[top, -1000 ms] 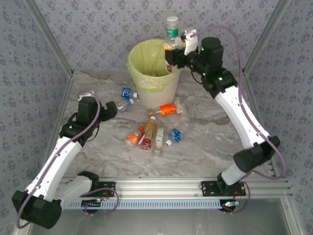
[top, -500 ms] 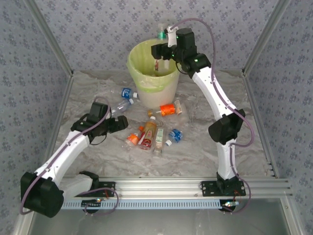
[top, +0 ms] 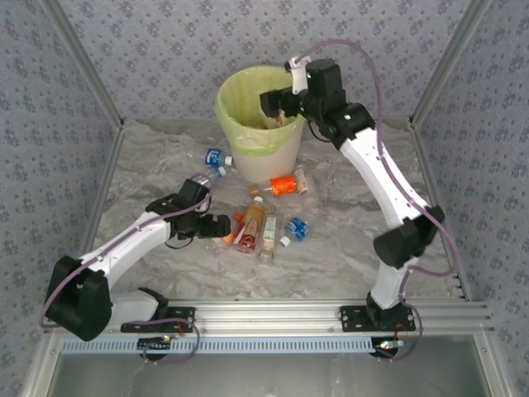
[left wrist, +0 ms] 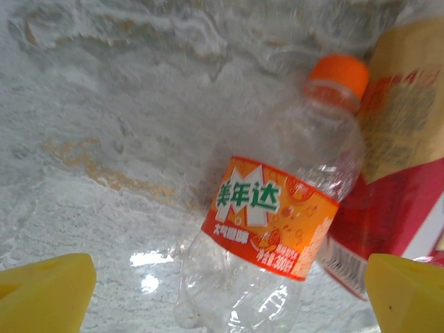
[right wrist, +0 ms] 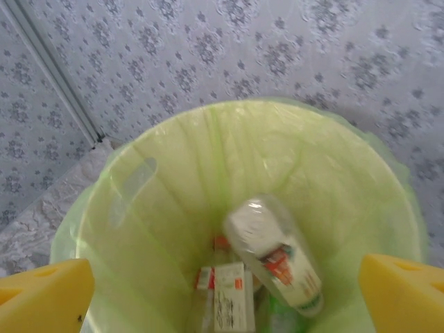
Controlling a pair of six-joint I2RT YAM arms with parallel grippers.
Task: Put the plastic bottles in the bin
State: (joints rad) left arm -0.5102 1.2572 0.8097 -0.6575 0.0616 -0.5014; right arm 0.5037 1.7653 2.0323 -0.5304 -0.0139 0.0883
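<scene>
Bin (top: 266,157) rim under right tool (top: 277,106); jaws wide

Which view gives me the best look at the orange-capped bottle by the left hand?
Left wrist: the orange-capped bottle is seen close up, with its cap and orange label sharp. Top external shows it small and partly hidden by the left hand. Right wrist looks into the bin instead.
</scene>
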